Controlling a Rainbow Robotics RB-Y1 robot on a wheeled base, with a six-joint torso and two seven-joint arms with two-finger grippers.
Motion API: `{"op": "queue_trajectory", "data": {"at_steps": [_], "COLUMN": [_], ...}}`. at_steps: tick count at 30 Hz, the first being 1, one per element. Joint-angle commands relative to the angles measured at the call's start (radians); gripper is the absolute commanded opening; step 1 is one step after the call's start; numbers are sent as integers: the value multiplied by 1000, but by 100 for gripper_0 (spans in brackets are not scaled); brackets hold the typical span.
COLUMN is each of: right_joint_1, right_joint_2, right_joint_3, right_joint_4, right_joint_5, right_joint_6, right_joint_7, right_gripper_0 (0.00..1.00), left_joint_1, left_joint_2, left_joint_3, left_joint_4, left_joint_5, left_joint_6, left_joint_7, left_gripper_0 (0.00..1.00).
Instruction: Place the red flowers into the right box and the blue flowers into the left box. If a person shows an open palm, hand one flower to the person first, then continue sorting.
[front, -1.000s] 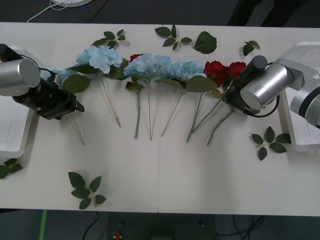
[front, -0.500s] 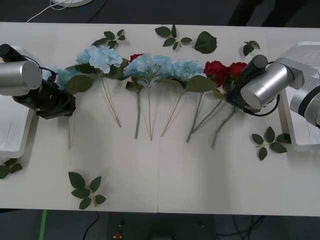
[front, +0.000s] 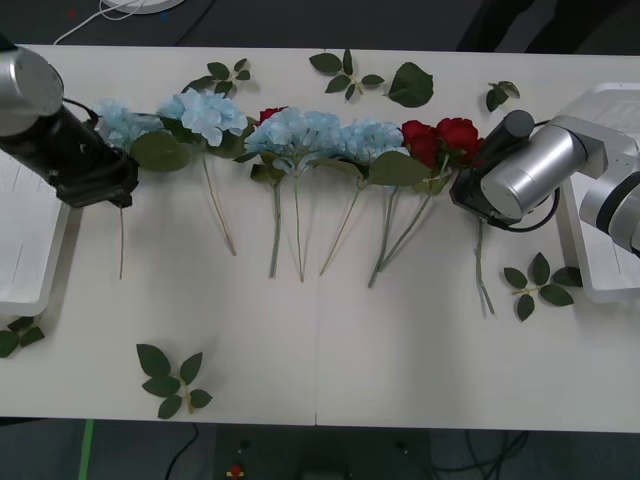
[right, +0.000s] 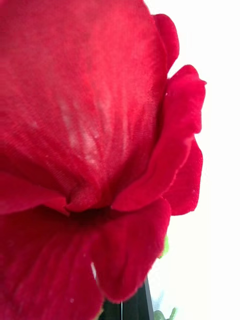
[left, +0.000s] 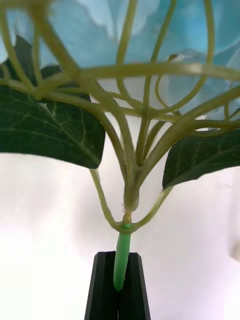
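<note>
My left gripper (front: 116, 194) is shut on the stem of a blue flower (front: 120, 122), whose thin stem hangs down beside the left box (front: 28, 262). In the left wrist view the black fingers (left: 106, 290) clamp the green stem under the pale-blue head (left: 165, 30). My right gripper (front: 463, 196) is shut on a red flower (front: 458, 134), its stem trailing toward the table's front, left of the right box (front: 600, 272). That rose (right: 85, 130) sits close before the right wrist camera. Three more blue flowers (front: 295, 135) and three red flowers (front: 422, 140) lie in a row between the arms.
Loose green leaf sprigs lie scattered: front left (front: 170, 380), near the right box (front: 540, 285), along the far edge (front: 345, 72) and by the left box's front corner (front: 18, 335). Bare table spans the front middle. A white cable (front: 110, 12) lies far back left.
The left gripper has risen and moved back-left with the blue flower, whose stem now hangs straight. The right gripper's rose has lifted; its stem swung right, away from the other stems.
</note>
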Motion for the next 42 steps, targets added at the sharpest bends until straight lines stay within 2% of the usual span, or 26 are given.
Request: {"op": "queue_trajectory", "data": {"at_steps": [1, 5, 11, 21, 27, 29, 35, 38, 42], "right_joint_1": [-43, -45, -43, -45, -43, -45, -45, -45, -43], "right_joint_2": [-60, -128, -218, -359, -421, -430, -428, -425, -416], "right_joint_3": [4, -12, -85, -268, -303, -305, -309, -309, -309], "right_joint_4": [-105, -185, -265, -233, -145, -82, 129, 217, 318], "right_joint_5": [9, 9, -14, -93, -27, -3, 5, 3, 5], "right_joint_6": [38, 100, 204, 281, 265, 233, 83, 27, -48], "right_joint_7": [38, 60, 173, 472, 646, 690, 799, 836, 886], "right_gripper_0": [0, 0, 0, 0, 0, 0, 0, 0, 0], "left_joint_1": [-147, -206, -214, -41, 174, 243, 347, 370, 375], "left_joint_2": [97, 137, 213, 315, 313, 312, 236, 212, 195], "left_joint_3": [211, 349, 464, 465, 465, 465, 465, 465, 465], "left_joint_4": [145, 248, 288, 357, 401, 417, 477, 481, 480], "left_joint_5": [-25, -114, -206, -120, 18, 105, 211, 243, 255], "left_joint_6": [265, 463, 519, 317, 136, 94, -30, -88, -96], "left_joint_7": [-196, -360, -570, -966, -1135, -1187, -1222, -1227, -1227], "left_gripper_0": [0, 0, 0, 0, 0, 0, 0, 0, 0]}}
